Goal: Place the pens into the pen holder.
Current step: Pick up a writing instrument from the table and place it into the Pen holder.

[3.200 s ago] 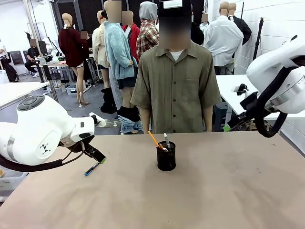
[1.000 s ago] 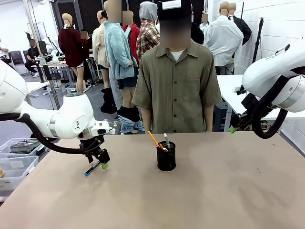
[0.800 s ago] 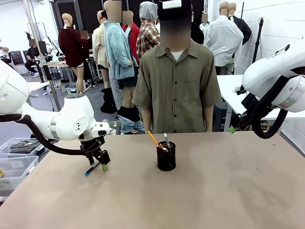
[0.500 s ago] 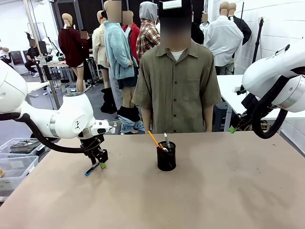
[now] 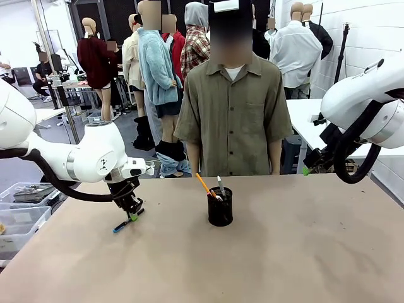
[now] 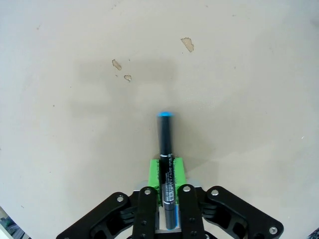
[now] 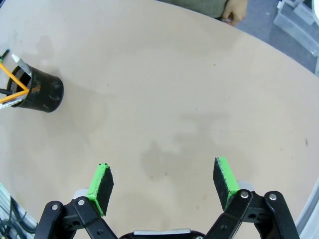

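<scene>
A bare tan table [image 5: 303,240] runs across the front view, its top matte and faintly stained. The left wrist view shows small chipped spots [image 6: 188,44] in the surface at 12 o'clock. A person [image 5: 232,120] in an olive shirt stands at the far edge, arms down. Behind the person is a busy workshop, with a white table [image 5: 309,117] at 3 o'clock and clear bins [image 5: 22,211] on the floor at 8 o'clock.

The holder [image 5: 220,206] stands upright near the table's middle, toward the person. The pencil [image 5: 203,185] and the pen [image 5: 221,187] stand in it, both leaning to 11 o'clock.

The left arm reaches in from 9 o'clock, elbow high and wrist bent down. The left gripper [image 5: 132,214] sits low over the table, well apart from the holder, at its 9 o'clock. Its green pads are clamped on the marker [image 6: 166,164]. The marker slopes down toward 8 o'clock in the front view, its light blue tip at or just above the table. Whether the tip touches cannot be told.

The right arm is drawn back and held high at 3 o'clock, off the table's edge. The right gripper [image 7: 162,174] has its fingers spread wide with nothing between them. Its camera looks down on the table, with the holder at 10 o'clock and the person's hand [image 7: 234,11] at 1 o'clock.
</scene>
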Controlling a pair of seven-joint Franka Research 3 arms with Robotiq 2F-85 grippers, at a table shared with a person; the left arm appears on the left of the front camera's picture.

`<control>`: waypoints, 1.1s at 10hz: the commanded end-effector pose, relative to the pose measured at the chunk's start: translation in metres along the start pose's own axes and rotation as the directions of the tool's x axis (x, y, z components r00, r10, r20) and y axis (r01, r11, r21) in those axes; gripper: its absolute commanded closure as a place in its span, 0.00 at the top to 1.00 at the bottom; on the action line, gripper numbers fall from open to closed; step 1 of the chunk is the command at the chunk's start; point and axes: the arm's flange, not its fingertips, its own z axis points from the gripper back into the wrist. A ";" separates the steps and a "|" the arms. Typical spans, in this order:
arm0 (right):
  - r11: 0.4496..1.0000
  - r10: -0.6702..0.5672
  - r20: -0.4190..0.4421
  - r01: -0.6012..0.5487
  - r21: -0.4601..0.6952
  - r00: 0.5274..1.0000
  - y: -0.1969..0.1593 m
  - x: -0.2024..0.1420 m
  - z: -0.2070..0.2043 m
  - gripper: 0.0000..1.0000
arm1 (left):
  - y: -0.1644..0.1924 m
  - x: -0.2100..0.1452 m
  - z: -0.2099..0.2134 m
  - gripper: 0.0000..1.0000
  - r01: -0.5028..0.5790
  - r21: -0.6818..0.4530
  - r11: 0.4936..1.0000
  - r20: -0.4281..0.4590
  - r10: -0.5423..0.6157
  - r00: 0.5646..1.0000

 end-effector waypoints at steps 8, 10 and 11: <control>0.987 0.063 -0.032 -0.057 0.149 0.998 0.012 0.021 -0.047 1.00 | -0.025 -0.050 0.089 0.00 0.280 -0.207 0.938 0.431 -0.169 0.886; 0.996 0.040 -0.042 -0.036 0.087 0.998 0.019 0.012 -0.035 1.00 | -0.037 -0.046 0.105 0.00 0.405 -0.277 0.871 0.589 -0.179 0.788; 0.996 0.040 -0.042 -0.036 0.087 0.998 0.019 0.012 -0.035 1.00 | -0.045 -0.043 0.112 0.00 0.466 -0.282 0.839 0.650 -0.190 0.735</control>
